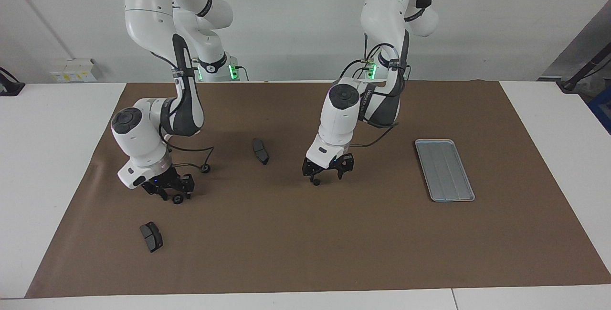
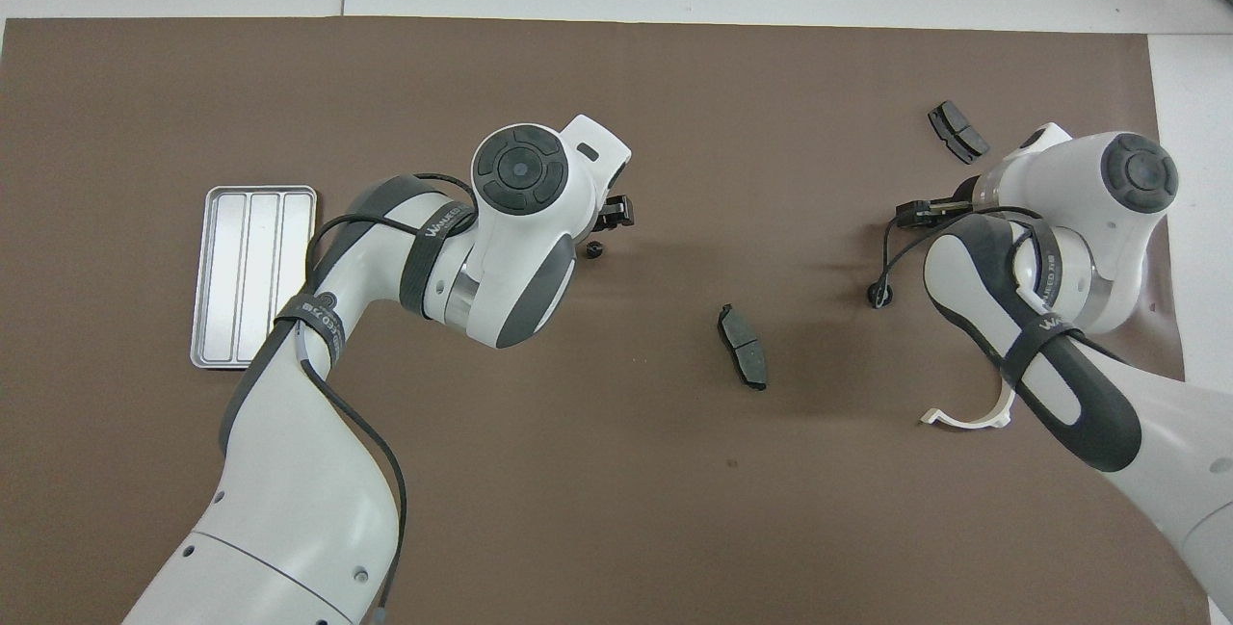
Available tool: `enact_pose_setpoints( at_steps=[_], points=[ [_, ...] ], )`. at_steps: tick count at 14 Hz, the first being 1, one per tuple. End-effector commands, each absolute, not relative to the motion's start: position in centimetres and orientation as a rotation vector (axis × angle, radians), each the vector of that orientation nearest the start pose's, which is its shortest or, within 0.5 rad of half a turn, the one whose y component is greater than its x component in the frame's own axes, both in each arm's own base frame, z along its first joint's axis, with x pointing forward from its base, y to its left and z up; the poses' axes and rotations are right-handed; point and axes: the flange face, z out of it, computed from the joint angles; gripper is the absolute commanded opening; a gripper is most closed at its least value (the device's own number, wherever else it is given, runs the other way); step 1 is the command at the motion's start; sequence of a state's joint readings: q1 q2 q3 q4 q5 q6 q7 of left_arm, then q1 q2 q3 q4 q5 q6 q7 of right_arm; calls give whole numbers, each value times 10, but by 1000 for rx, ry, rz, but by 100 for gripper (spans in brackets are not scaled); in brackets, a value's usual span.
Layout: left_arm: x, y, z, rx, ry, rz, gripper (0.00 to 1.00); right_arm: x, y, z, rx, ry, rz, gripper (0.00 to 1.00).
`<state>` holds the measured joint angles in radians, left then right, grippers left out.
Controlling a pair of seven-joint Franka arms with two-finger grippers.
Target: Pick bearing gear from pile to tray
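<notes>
1. The brown mat covers most of the white table.
2. The tray lies flat on the mat toward the left arm's end, its long axis running nearer-to-farther from the robots, slightly slanted; nothing lies in it.
3. The left gripper hangs low over the mat's middle, fingers spread, gripping nothing; one fingertip is just beside a small black gear.
4. The right gripper sits low at the right arm's end, fingers partly apart, with a second gear at its tips; whether it grips that gear cannot be told.
5. Two brake pads, a white half-ring bracket and a third gear lie scattered.
</notes>
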<state>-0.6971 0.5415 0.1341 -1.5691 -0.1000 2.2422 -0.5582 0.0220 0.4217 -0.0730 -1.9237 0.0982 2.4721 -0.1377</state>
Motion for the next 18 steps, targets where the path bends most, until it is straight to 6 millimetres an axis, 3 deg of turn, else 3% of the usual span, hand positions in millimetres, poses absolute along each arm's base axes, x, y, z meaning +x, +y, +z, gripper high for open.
enact_pose_setpoints(
  at_steps=[1,5,7,11,14,18],
  points=[
    [591,-413,314,-3219,53,-176,93,636,-32,280,-3088,-45,-237,76],
    [590,-415,316,-3216,65,-163,87,636,-32,280,-3088,-43,-236,61],
    [588,-417,314,-3214,85,-161,83,636,-32,280,-3088,-43,-236,48],
    [578,-427,310,-3207,127,-145,74,636,-32,280,-3088,-39,-227,0],
    [573,-430,306,-3201,162,-135,68,640,-28,293,-3082,-24,-219,0],
    [569,-431,300,-3193,210,-117,58,654,-16,347,-3062,50,-184,0]
  ],
)
